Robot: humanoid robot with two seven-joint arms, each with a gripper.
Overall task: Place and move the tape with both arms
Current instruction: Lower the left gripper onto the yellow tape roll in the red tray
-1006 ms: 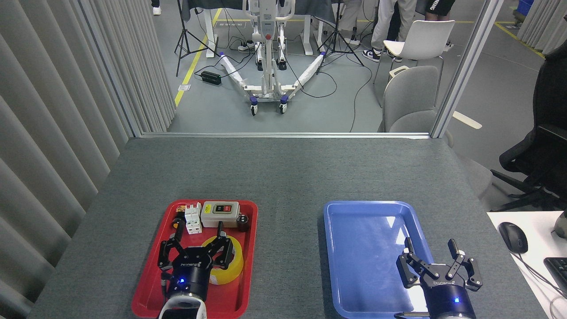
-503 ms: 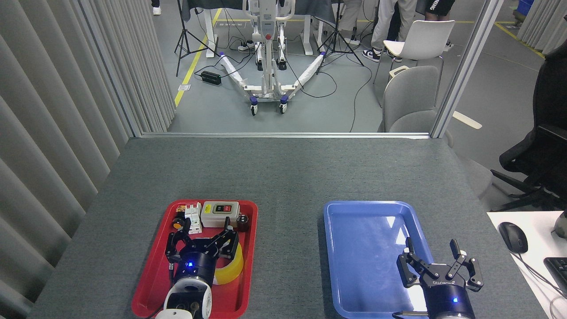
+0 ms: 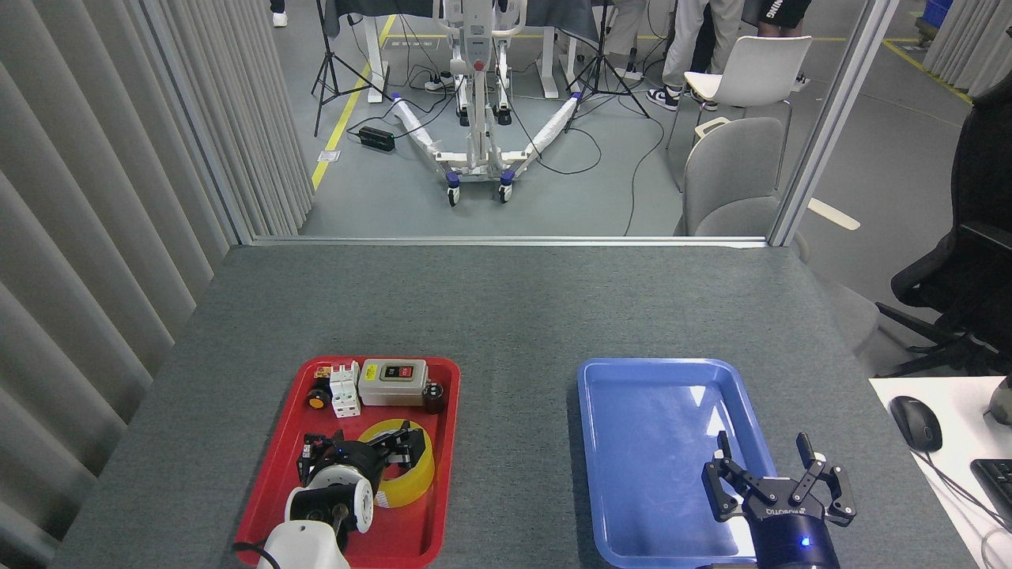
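Observation:
The yellow tape (image 3: 416, 476) lies flat in the near half of the red tray (image 3: 267, 490); my left arm hides its left side. My left gripper (image 3: 360, 442) slants down over the roll, its white wrist turned toward the camera. Its black fingers (image 3: 408, 445) are spread wide across the roll, one at the roll's right rim and one off its left side. Whether they touch the tape is hidden. My right gripper (image 3: 765, 468) hangs open and empty over the near right corner of the blue tray (image 3: 648, 427).
At the red tray's far end sit a grey switch box (image 3: 393, 382), a white breaker (image 3: 345, 389), a black cylinder (image 3: 433, 397) and an orange-topped button (image 3: 317, 400). A white desk with a mouse (image 3: 915, 423) adjoins the table's right side. Chairs stand beyond the far edge.
My left gripper has tipped forward and sunk toward the tape, so its wrist now faces the camera. The right gripper has drifted slightly toward me. The tape has not moved.

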